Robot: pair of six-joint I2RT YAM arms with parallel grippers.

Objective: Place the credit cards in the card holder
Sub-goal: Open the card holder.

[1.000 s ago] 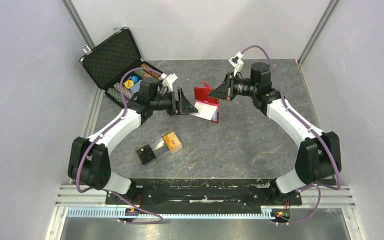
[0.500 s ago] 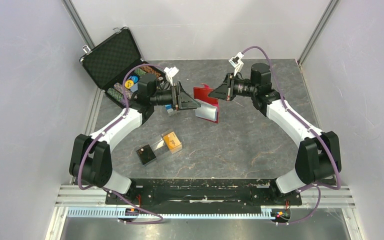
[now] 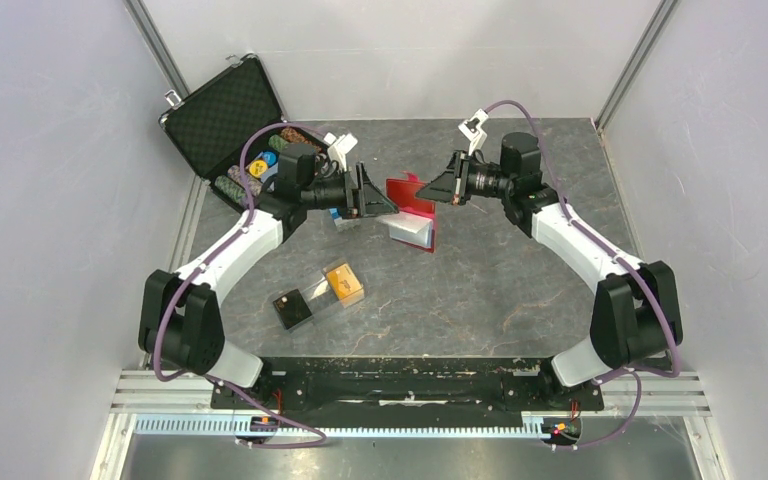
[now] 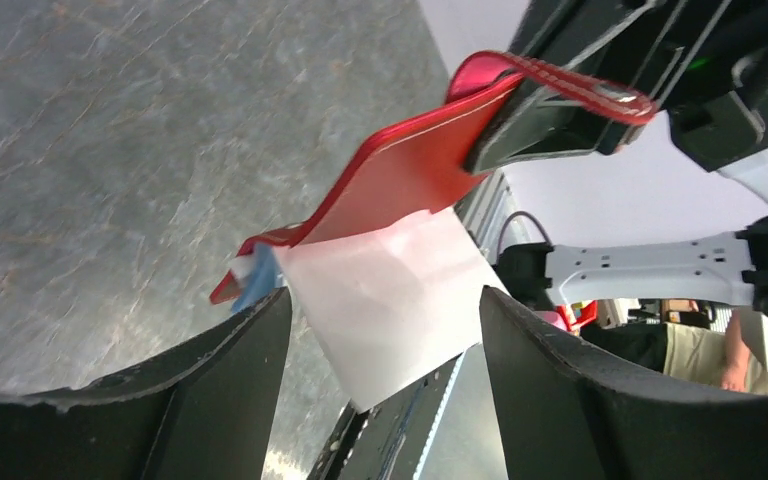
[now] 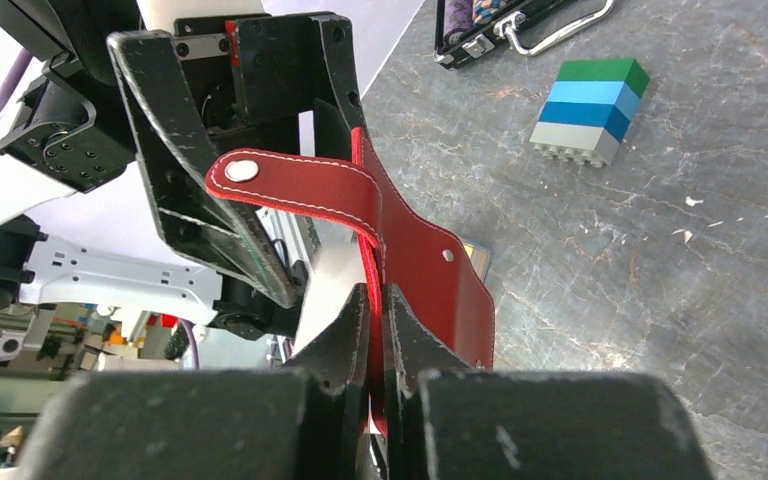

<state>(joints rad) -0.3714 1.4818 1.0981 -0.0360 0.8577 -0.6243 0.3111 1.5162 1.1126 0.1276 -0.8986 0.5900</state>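
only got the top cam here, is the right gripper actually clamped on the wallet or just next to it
observer: clamped. the right wrist view shows the right gripper shut on the red wallet at its edge.
operator: and is the left one gripping the sleeves
observer: left wrist view: the left gripper stands wide open, the wallet's pale plastic sleeves sticking out between its fingers; contact unclear.
operator: clasp fastened
observer: no, the snap strap curls loose.

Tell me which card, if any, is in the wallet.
No card can be made out in the red wallet; the orange cards sit apart from it, untouched.
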